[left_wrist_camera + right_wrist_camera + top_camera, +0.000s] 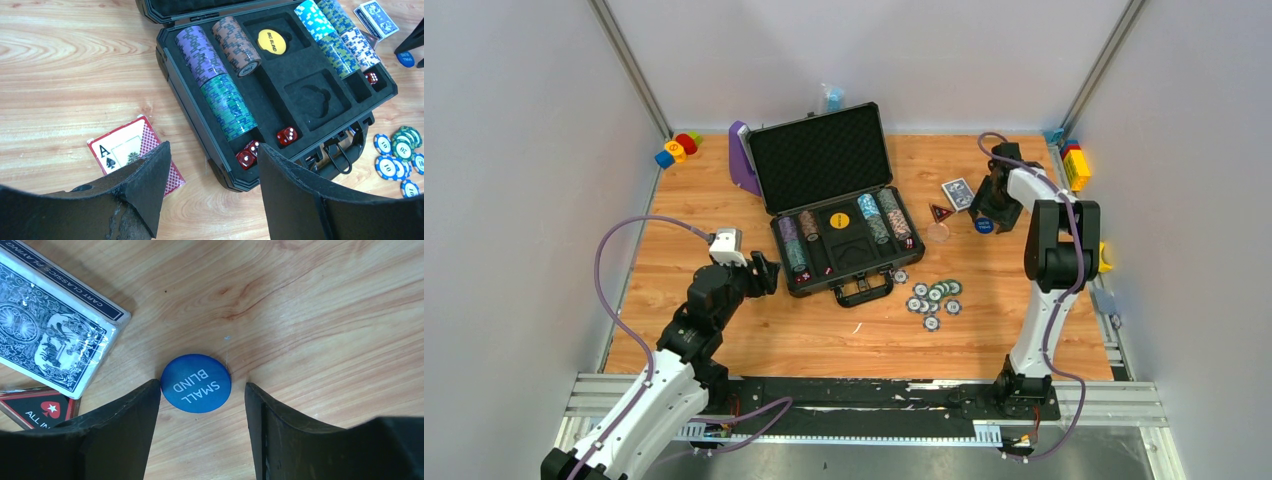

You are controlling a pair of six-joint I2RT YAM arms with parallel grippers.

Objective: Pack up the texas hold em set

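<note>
The dark grey briefcase (819, 155) lies open mid-table, its foam tray (310, 95) holding rows of striped chips (220, 75), red dice (287, 135) and a yellow Big Blind button (272, 42). My left gripper (212, 146) hovers open, holding nothing, over the case's near left corner, with a red card deck (131, 150) to its left. My right gripper (201, 385) is open around the blue Small Blind button (196, 383) lying flat on the wood. Its left finger touches the button's rim; the right finger stands apart. Loose chips (934, 298) lie in front of the case.
A blue card deck (50, 335) and a red triangular All In marker (35, 407) lie just left of the right gripper. A purple stand (742, 160) leans behind the case. Toy blocks sit at the back left (678, 149) and back right (1076, 165). Grey walls enclose the table.
</note>
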